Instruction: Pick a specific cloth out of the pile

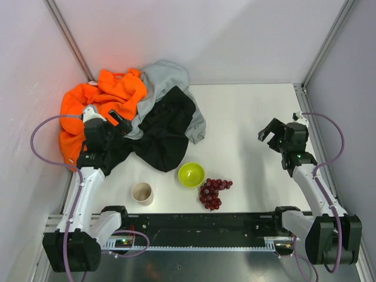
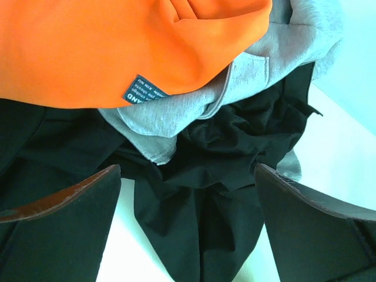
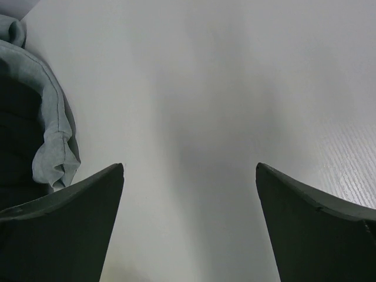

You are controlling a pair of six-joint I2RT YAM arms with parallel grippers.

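2 containers, green bowl [image 1: 191, 174] & tan cup [image 1: 142, 193], stand near pile [image 1: 117, 97].

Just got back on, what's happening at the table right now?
Nothing is held yet. The left gripper hangs open over the pile, above black fabric beside the grey sweatshirt. The right gripper is open over the table, away from the clothes. A green bowl, cup and grapes sit near the front edge.

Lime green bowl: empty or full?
Empty: the round lime green bowl shows a bare inside from above; the dark red grapes lie beside it.
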